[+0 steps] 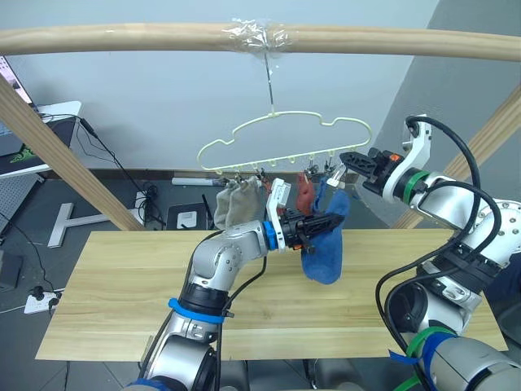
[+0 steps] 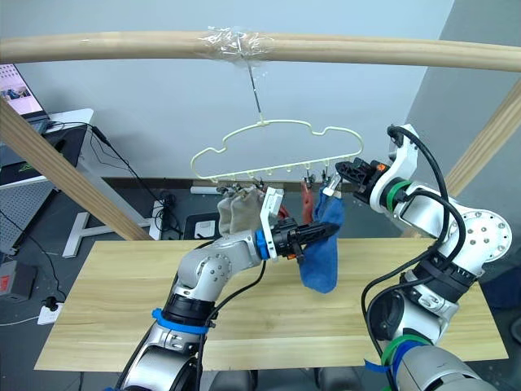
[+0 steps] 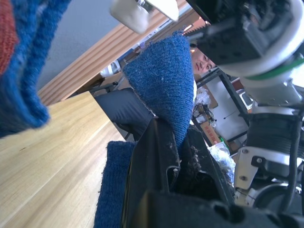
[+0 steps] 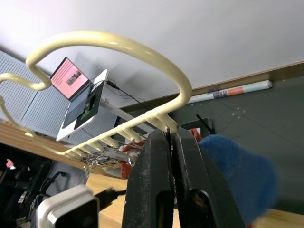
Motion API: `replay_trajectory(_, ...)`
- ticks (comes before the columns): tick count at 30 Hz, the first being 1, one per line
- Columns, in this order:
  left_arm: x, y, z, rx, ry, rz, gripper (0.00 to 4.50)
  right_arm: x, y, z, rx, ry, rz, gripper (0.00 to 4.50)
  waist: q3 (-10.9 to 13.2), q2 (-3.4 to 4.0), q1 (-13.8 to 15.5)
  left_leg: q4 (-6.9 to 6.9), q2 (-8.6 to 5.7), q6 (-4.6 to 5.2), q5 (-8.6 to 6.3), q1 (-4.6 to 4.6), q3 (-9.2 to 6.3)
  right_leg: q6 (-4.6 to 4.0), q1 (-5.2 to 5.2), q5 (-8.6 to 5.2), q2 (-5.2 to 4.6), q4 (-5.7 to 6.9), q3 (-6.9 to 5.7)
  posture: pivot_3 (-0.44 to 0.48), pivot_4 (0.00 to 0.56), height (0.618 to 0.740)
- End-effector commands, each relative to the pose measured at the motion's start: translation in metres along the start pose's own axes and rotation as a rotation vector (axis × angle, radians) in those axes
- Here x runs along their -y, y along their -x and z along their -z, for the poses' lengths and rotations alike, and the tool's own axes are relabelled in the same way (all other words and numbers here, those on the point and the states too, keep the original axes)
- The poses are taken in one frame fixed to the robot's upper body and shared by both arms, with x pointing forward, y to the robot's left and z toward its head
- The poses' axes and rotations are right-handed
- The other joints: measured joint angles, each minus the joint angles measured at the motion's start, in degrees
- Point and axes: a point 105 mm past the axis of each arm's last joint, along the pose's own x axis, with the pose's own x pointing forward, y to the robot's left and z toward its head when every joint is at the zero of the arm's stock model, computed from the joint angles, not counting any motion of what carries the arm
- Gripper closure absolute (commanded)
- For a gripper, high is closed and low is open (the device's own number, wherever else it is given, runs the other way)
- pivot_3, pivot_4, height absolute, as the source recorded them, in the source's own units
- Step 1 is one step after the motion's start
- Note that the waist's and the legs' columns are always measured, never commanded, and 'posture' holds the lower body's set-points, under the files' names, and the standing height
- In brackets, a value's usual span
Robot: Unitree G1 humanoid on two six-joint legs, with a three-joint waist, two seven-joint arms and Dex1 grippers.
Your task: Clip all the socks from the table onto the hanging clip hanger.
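Bare table (image 1: 122,301) below; left end effector (image 1: 332,220) pinches blue sock (image 1: 326,252).

No lettering, number or brand mark can be made out — not on any object in view.

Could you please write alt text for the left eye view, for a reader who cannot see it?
The left hand holds a blue sock up beneath the clip hanger, while the right hand reaches the hanger's right end. Two grey socks already hang clipped above the table.

Head stereo pair facing down-forward, right wrist camera close on clip hanger (image 1: 285,142), left on blue sock
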Motion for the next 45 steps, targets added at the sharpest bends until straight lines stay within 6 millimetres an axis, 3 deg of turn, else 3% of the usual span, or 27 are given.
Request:
replay_trajectory(1,0.004,-0.002,-0.015,0.049,-0.013,0.023,4.49,-0.008,0.006,-0.002,-0.003,0.028,-0.035,4.50,0.0,0.00,-0.2,0.00,0.00,0.00,0.00,0.00,0.00,0.00,0.00,0.00,0.00,0.00,0.00,0.026,0.179,0.740)
replay_trajectory(7,-0.001,0.000,-0.026,0.070,-0.033,0.005,4.49,-0.006,0.010,0.000,-0.024,0.027,-0.029,4.50,0.0,0.00,-0.4,0.00,0.00,0.00,0.00,0.00,-0.01,0.01,0.00,0.00,0.00,0.01,-0.02,0.030,0.176,0.740)
replay_trajectory(20,0.004,-0.004,-0.021,0.045,-0.063,0.022,4.49,-0.016,0.016,0.004,-0.053,-0.036,-0.050,4.50,0.0,-0.01,-0.4,0.03,0.00,0.00,0.00,-0.09,-0.02,0.06,-0.01,-0.04,0.00,-0.04,-0.02,0.035,0.166,0.740)
replay_trajectory(24,0.005,-0.005,-0.020,0.039,-0.079,0.022,4.50,-0.019,0.020,0.001,-0.048,-0.070,-0.053,3.63,0.0,-0.01,-0.4,0.04,0.00,0.00,0.00,-0.11,-0.02,0.08,-0.01,-0.04,0.00,-0.04,-0.02,0.033,0.160,0.740)
replay_trajectory(34,0.011,-0.019,-0.011,0.016,-0.068,0.070,4.50,-0.015,0.044,-0.014,0.039,-0.051,-0.064,0.14,0.0,-0.02,-0.4,0.12,0.01,-0.01,0.01,-0.15,-0.01,0.11,-0.01,-0.05,-0.01,-0.04,-0.03,0.009,0.149,0.740)
replay_trajectory(39,0.001,-0.022,0.005,-0.033,-0.030,0.056,3.06,0.007,0.054,-0.001,-0.007,0.183,0.093,0.00,0.0,-0.02,-0.3,0.13,-0.01,-0.01,0.01,-0.15,0.00,0.11,0.00,-0.06,-0.01,-0.05,-0.02,-0.002,0.154,0.740)
replay_trajectory(43,-0.025,-0.006,0.036,-0.128,-0.078,-0.039,1.79,0.032,0.064,0.023,-0.076,0.537,0.221,0.00,0.0,-0.01,-0.4,0.11,0.00,-0.02,0.01,-0.14,0.00,0.19,0.00,-0.11,-0.01,-0.07,-0.05,0.002,0.155,0.740)
replay_trajectory(45,-0.029,-0.002,0.041,-0.146,-0.092,-0.049,1.16,0.039,0.066,0.026,-0.081,0.646,0.236,0.00,0.0,-0.01,-0.6,0.11,0.00,-0.20,0.11,-0.12,0.00,0.20,0.00,-0.11,-0.01,-0.07,-0.04,0.002,0.155,0.740)
